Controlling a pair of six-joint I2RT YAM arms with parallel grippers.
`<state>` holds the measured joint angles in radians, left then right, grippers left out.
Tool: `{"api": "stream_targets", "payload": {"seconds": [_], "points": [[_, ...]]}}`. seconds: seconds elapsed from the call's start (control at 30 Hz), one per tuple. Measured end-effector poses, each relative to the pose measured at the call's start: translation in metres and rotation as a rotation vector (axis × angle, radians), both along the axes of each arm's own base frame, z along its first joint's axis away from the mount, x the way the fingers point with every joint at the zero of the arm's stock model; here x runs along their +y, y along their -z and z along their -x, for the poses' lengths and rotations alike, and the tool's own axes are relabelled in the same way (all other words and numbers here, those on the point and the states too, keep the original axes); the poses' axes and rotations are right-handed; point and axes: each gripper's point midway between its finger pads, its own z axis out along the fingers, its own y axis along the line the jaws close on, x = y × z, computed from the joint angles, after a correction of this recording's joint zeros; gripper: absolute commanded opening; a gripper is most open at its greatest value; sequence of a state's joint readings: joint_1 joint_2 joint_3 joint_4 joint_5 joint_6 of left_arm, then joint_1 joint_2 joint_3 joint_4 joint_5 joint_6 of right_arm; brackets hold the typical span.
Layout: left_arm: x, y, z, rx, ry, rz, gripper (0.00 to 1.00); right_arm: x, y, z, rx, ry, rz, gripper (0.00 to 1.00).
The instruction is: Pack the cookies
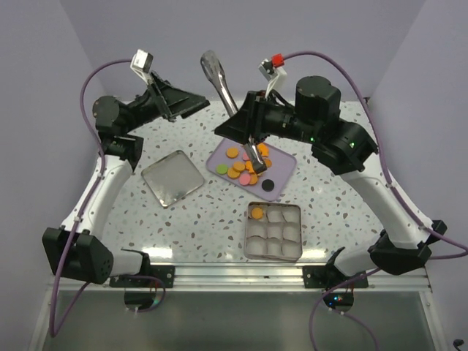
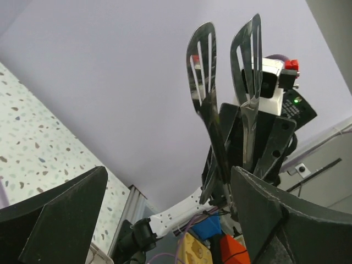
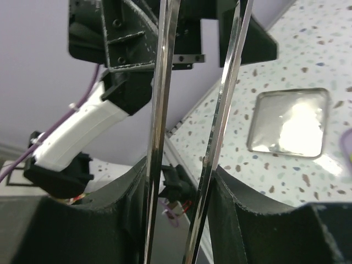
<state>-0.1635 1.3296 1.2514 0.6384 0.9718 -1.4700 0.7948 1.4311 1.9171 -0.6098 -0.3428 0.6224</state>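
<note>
The cookies (image 1: 243, 165), mostly orange with some pink and green and one black (image 1: 268, 185), lie on the lilac tray (image 1: 287, 162). One orange cookie (image 1: 257, 213) sits in the far-left cell of the divided tin (image 1: 274, 251). My right gripper (image 1: 245, 128) is shut on metal tongs (image 1: 221, 88). Their lower end hangs over the tray, and their slotted heads (image 2: 223, 66) point up, apart. In the right wrist view the tong arms (image 3: 158, 110) pass between my fingers (image 3: 110, 220). My left gripper (image 1: 183, 102) is open and empty, raised at the back left, wide apart in its wrist view (image 2: 165, 190).
The square tin lid (image 1: 172, 178) lies flat on the speckled table left of the tray and also shows in the right wrist view (image 3: 286, 124). The walls stand close behind both arms. The right arm's wrist (image 2: 278, 121) is close in front of the left gripper.
</note>
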Motion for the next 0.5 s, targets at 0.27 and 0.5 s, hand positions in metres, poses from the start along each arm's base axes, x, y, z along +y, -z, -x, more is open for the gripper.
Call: {"api": "stream_targets", "payload": {"seconds": [0.27,0.5], "points": [[0.017,0.045,-0.013,0.101,-0.209,-0.179,1.0,-0.032,-0.002,-0.026,-0.018,0.215,0.153,0.41],[0.038,0.122,-0.01,0.243,-0.341,-0.405,1.0,-0.042,0.096,-0.058,0.136,0.322,0.488,0.41]]}}
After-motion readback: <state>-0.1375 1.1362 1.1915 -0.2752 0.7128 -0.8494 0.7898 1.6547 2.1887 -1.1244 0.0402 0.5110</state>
